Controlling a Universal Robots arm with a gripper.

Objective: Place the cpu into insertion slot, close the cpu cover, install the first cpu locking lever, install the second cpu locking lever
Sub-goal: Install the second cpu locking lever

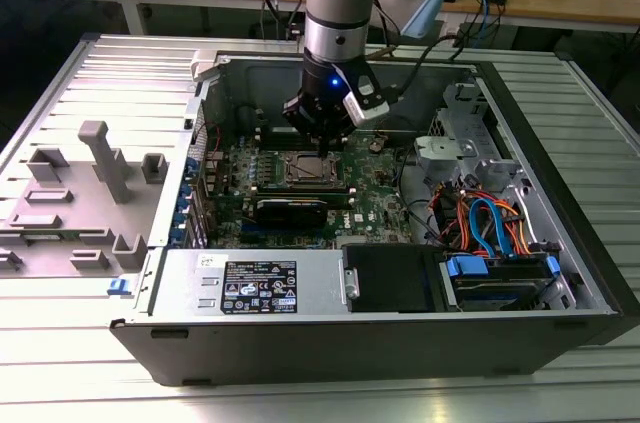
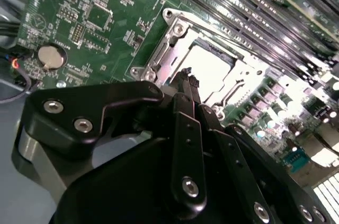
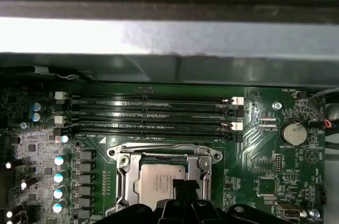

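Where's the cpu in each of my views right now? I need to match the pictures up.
Exterior view: the cpu sits in the socket mid-motherboard, just below the gripper.
First wrist view: silver-grey square inside the cpu cover, partly behind the gripper.
Second wrist view: bright square just past the fingers.
Shared landmark: the long black memory slots beside the socket, seen also at.

Cpu (image 3: pixel 159 184): dull silver-grey metal top, smooth, faint sheen.
Cpu cover (image 3: pixel 165 154): bright stamped metal frame, reflective.
Circuit board (image 3: pixel 265 166): glossy green laminate.
Memory slots (image 3: pixel 153 113): glossy black plastic.
Gripper (image 2: pixel 186 78): matt black, with plain metal screws.
Computer case (image 1: pixel 150 63): smooth grey sheet metal, satin.
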